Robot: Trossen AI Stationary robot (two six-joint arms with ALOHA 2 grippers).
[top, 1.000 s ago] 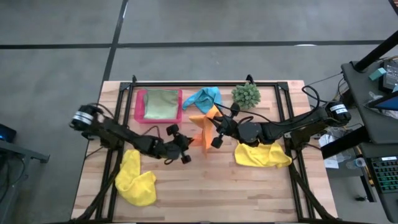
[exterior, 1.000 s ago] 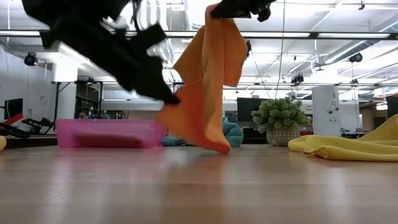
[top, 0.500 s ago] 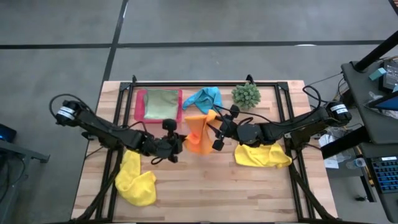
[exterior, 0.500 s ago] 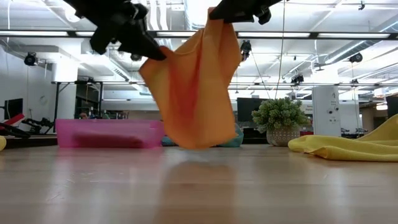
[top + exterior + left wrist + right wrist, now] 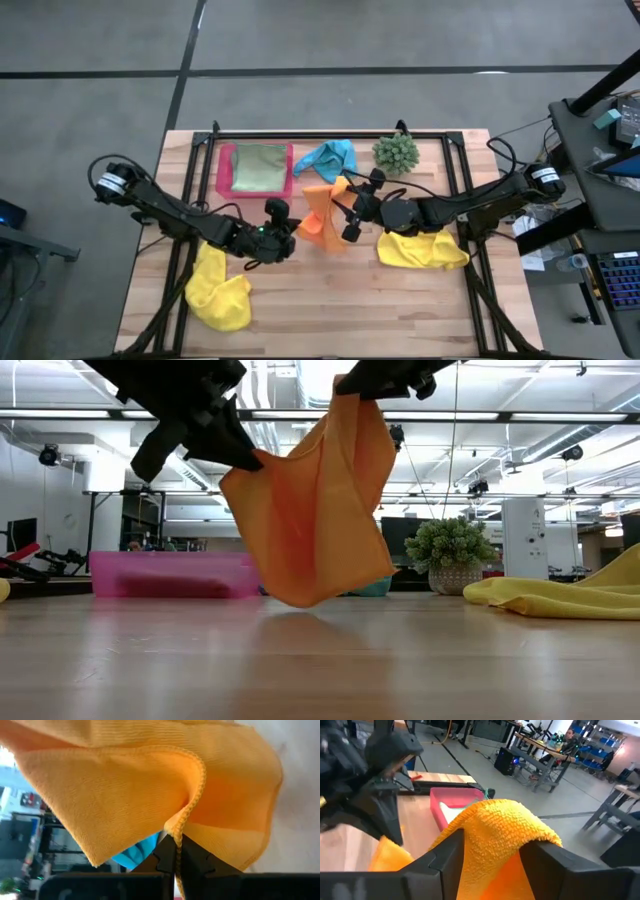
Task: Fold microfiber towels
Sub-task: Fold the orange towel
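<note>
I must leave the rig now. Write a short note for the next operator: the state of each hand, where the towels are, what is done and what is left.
Left hand: shut on an edge of the orange towel, held above mid-table.
Right hand: fingers stand apart with the towel's upper corner draped between them; grip uncertain.
Green towel: flat in the pink tray, apparently folded.
Turquoise towel: crumpled behind the orange one, beside the plant ball.
Yellow towels: one front left, one right, both crumpled.
Left: fold orange, turquoise and both yellow.
</note>
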